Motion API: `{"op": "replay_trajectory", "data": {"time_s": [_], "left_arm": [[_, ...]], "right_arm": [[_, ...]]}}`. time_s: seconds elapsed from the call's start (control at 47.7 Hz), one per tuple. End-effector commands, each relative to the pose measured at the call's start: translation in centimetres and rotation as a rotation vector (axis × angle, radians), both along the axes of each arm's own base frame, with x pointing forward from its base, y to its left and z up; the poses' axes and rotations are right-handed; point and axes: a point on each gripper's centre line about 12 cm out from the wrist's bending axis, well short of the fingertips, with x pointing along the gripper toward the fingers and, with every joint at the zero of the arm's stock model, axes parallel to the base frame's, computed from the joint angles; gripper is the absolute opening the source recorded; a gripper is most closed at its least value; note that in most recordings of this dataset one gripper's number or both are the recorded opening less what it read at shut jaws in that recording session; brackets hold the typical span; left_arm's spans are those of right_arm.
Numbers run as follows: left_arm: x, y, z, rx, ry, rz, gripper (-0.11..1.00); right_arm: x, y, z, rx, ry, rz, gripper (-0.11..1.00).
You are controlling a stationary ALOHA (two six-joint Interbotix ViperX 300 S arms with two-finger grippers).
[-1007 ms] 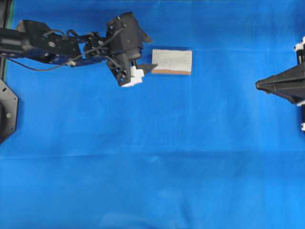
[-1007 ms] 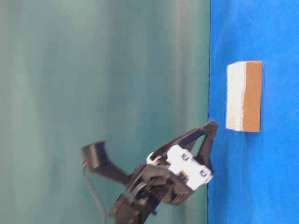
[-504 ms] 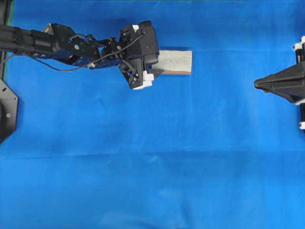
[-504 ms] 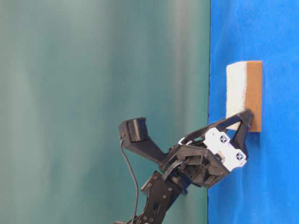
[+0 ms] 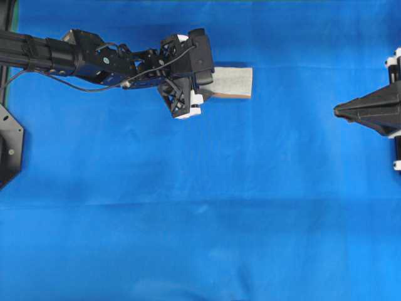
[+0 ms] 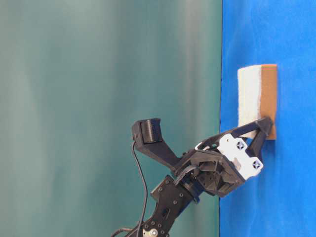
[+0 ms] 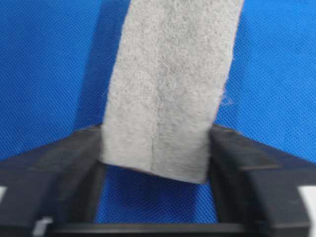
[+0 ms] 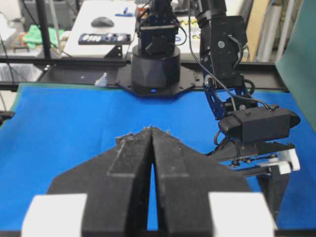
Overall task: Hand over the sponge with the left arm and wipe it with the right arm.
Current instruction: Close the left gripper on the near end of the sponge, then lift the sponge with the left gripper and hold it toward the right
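Note:
The sponge lies on the blue cloth, grey-white top up with a thin orange-brown edge showing from table level. My left gripper is at its left end, and its two black fingers press against both long sides of the sponge. The left gripper is shut on the sponge, holding only its near end. From table level one fingertip rests at the sponge's end. My right gripper hovers at the far right, pointing left, shut with nothing in it.
The blue cloth covers the table. A black base plate sits at the left edge. In the right wrist view the left arm's wrist camera and its base stand ahead, with a desk behind.
My left gripper moved right over the sponge's end and its fingers closed from wide open onto the sponge's sides. The right arm stayed still.

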Motion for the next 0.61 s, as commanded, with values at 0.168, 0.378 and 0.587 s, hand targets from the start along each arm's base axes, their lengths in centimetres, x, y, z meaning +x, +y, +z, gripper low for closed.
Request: {"op": "replay_trajectory", "data": {"time_s": [0.168,0.378,0.587], "left_arm": [[-0.2,-0.3,3.5,0.007,-0.059,0.005,0.26],[-0.7,-1.8,7.1,-0.016,-0.082,-0.005,0.25],[-1.5,-5.0,11.3,-0.02,-0.114,-0.071,0.25]], "right_arm": [[0.4,0.0,0.5,0.002,-0.005,-0.001,0.0],[0.4,0.0,0.5,0.0,-0.006,-0.001,0.0],[0.5,-0.1,0.7,0.0,-0.005,-0.004,0.0]]}}
